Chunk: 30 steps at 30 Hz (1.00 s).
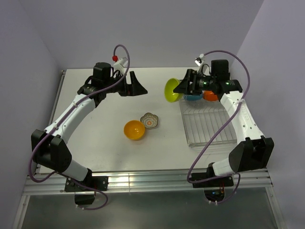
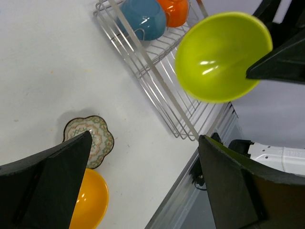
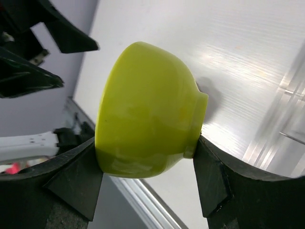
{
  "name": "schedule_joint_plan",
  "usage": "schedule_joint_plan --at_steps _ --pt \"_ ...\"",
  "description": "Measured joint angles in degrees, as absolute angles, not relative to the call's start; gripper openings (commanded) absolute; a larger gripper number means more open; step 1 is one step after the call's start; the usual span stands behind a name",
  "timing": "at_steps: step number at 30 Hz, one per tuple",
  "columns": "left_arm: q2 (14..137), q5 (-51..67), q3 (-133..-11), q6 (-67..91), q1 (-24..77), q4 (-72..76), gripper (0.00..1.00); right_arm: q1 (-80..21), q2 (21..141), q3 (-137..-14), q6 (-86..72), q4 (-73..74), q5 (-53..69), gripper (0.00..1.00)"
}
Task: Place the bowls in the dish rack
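Looking like a robotics lab cell rather than a home kitchen. Being boxed in by bare lilac walls (image 1: 157, 28) rising close around a plain white desk (image 1: 109, 152). Carrying two black-and-white robot arms, left arm (image 1: 71, 114) and right arm (image 1: 243, 119), bolted to an aluminium rail (image 1: 152, 180) along the near edge, with purple cables (image 1: 228, 51) looping in the open. Holding kitchenware as loose pieces, a wire dish rack (image 1: 207, 126) and coloured bowls (image 1: 134, 130). Possibly sitting inside a purpose-built enclosure, the surroundings lying out of frame.

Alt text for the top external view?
The right claw holds a lime-green bowl on its side at the far end of a wire dish rack, where a blue bowl and an orange bowl sit. The left claw hovers open and empty; a yellow-orange bowl and a floral dish sit on the table.
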State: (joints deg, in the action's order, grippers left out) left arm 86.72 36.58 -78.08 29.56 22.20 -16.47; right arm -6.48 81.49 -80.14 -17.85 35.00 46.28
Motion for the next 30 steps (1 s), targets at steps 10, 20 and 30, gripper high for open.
schedule_joint_plan --at_steps 10,20,30 --pt "86.72 32.45 -79.79 25.54 22.20 -23.40 0.99 3.22 75.46 -82.37 3.90 56.07 32.73 0.00" --pt "87.02 30.39 -81.56 24.97 22.20 -25.17 0.99 3.79 71.59 -82.19 13.98 65.52 19.53 0.00" --pt "87.05 24.56 -82.02 25.12 22.13 -25.85 1.00 4.67 71.20 -75.05 18.11 67.90 6.02 0.00"
